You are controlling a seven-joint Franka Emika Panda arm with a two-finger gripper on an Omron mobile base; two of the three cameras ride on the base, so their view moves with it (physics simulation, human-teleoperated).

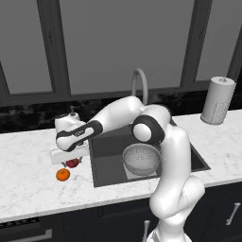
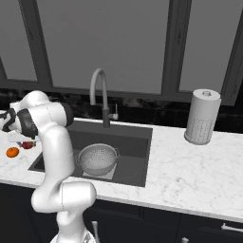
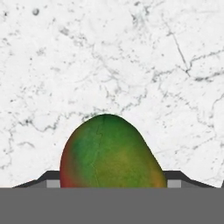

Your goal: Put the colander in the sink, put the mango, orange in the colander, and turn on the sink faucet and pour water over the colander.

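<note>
Arm (image 1: 172,156): glossy white, smooth rounded tubular links, thick w/ bulbous elbows. Joints: dark grey/black rings btwn links, one large dark disc at elbow, one dark band nr wrist. Hand (image 1: 69,155): flat white block, boxy, under dark wrist section. Lower link widens into fat white pedestal segment. No cables, screws or markings visible. Finger tips small, dark, w/ light grey pads.

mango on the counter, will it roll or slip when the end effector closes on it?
Probably rolls: the mango is a smooth rounded egg shape lying on flat marble counter. Its curved skin may squirt from the end effector if gripped off-centre. It looks rigid, not floppy.
</note>
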